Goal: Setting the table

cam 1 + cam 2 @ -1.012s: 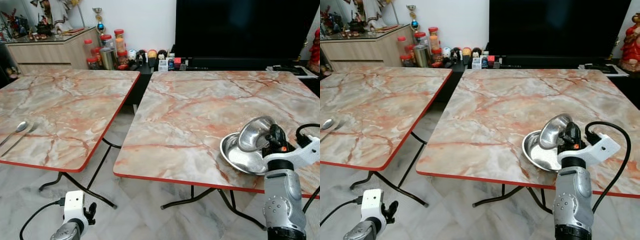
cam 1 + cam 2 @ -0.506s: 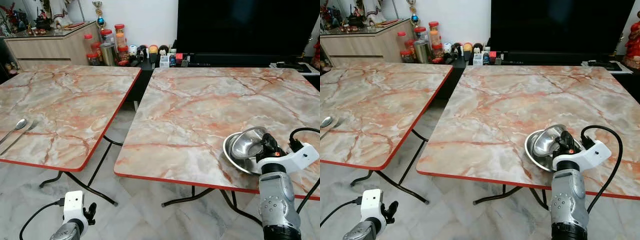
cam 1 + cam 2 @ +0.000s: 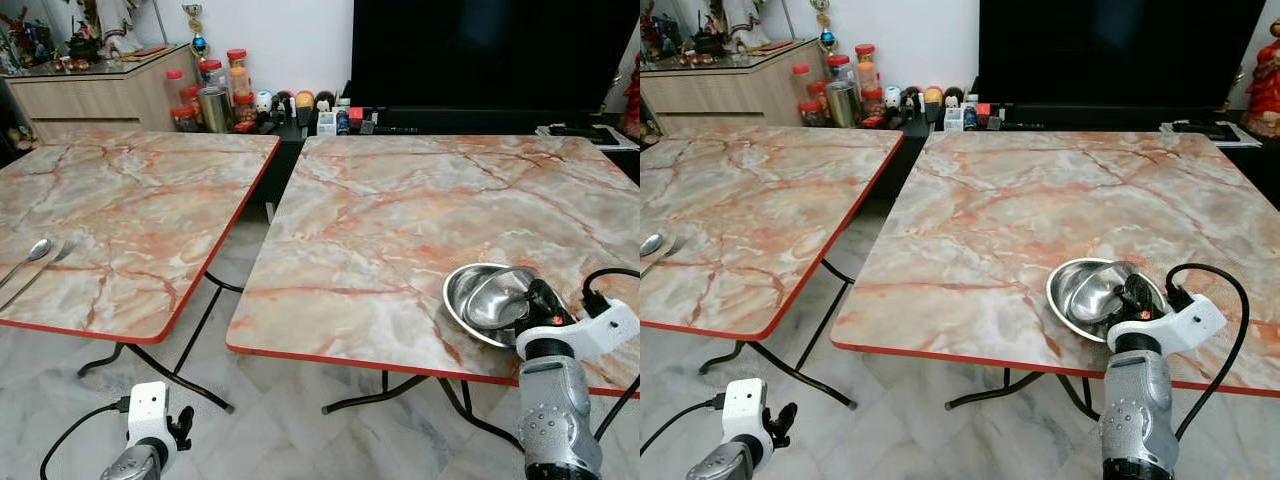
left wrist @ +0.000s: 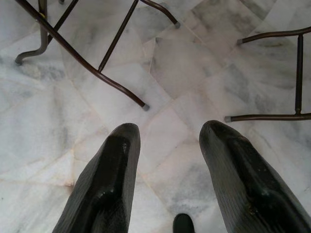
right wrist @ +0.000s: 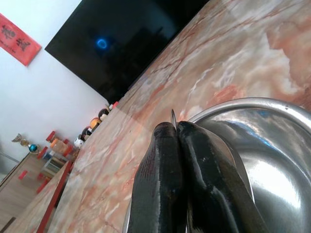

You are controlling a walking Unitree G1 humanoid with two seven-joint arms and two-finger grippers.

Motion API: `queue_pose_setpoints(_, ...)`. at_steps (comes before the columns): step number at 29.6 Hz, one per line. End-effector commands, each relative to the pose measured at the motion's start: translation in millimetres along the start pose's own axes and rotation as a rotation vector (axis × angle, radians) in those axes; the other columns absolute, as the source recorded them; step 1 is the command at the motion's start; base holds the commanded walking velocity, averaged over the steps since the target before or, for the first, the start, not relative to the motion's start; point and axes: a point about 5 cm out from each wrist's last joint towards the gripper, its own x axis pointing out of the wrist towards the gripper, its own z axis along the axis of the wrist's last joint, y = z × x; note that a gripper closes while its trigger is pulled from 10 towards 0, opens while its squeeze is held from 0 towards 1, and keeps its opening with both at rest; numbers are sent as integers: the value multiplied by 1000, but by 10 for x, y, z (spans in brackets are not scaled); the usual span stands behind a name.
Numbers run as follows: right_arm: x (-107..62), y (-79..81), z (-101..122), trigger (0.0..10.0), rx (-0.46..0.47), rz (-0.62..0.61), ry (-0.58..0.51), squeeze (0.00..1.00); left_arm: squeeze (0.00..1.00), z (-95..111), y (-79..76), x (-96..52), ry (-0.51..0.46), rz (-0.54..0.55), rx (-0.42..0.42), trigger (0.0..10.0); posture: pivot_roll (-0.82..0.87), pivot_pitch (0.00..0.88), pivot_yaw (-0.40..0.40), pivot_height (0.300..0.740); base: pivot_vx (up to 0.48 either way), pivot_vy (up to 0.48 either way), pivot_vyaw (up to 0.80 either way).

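Two steel bowls [image 3: 487,300] sit nested near the right tabletop's [image 3: 400,220] front edge, the right claw [image 5: 179,133] pinching the upper one's thin rim; light, stiff, probably slippery.

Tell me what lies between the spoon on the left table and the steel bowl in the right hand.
In the left eye view, between the spoon and the bowl lie a fork, marble tabletops and the floor gap between the tables.
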Motion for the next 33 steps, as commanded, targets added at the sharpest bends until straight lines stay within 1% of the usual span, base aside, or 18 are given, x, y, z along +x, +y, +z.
queue_pose_setpoints(1, 5, 30, -11, 10000, 4, 10, 10, 576, 0, 18, -8, 10, -1, 1, -1, 10000, -12, 0, 44, 740, 0, 0, 0)
queue_pose_setpoints(2, 8, 29, -15, 10000, 3, 9, 13, 871, 0, 18, -8, 10, -1, 1, -1, 10000, -12, 0, 44, 740, 0, 0, 0)
queue_pose_setpoints(3, 10, 32, -19, 10000, 0, 12, 16, 1000, 0, 18, -8, 10, -1, 2, -1, 10000, -11, 0, 41, 740, 0, 0, 0)
queue_pose_setpoints(8, 12, 37, -21, 10000, -5, 18, 19, 1000, 0, 18, -7, 10, -2, 3, -1, 10000, -11, 0, 41, 740, 0, 0, 0)
queue_pose_setpoints(9, 16, 41, -23, 10000, -6, 18, 22, 0, 0, 13, -5, 7, -2, 5, -3, 10000, -8, 0, 36, 740, 0, 0, 0)
queue_pose_setpoints(16, 22, 51, -14, 10000, -7, 26, 22, 0, 0, -11, 4, -4, 1, 11, -9, 10000, -8, 0, 32, 740, 0, 0, 0)
queue_pose_setpoints(18, 28, 53, -2, 10000, -15, 26, 20, 1000, 0, -11, 4, -4, 1, 12, -9, 10000, -10, 0, 33, 740, 0, 0, 0)
queue_pose_setpoints(21, 39, 54, 19, 10000, -34, 25, 13, 984, 0, -9, 1, -2, 0, 11, -9, 10000, -11, 0, 32, 740, 0, 0, 0)
queue_pose_setpoints(22, 43, 52, 30, 10000, -37, 23, 8, 282, 0, -7, -1, -1, 0, 11, -9, 10000, -11, 0, 33, 740, 0, 0, 0)
queue_pose_setpoints(23, 47, 48, 50, 10000, -36, 21, 0, 0, 0, -4, -2, 0, 0, 11, -9, 10000, -11, 0, 33, 740, 0, 0, 0)
queue_pose_setpoints(31, 44, 0, 124, 10000, -59, -1, -27, 0, 0, 10, -14, 9, 0, 6, -7, 10000, -18, 0, 38, 740, 0, 0, 0)
queue_pose_setpoints(33, 39, -25, 157, 10000, -110, -16, -39, 0, 0, 17, -19, 13, -1, 4, -6, 10000, -21, 0, 41, 740, 0, 0, 0)
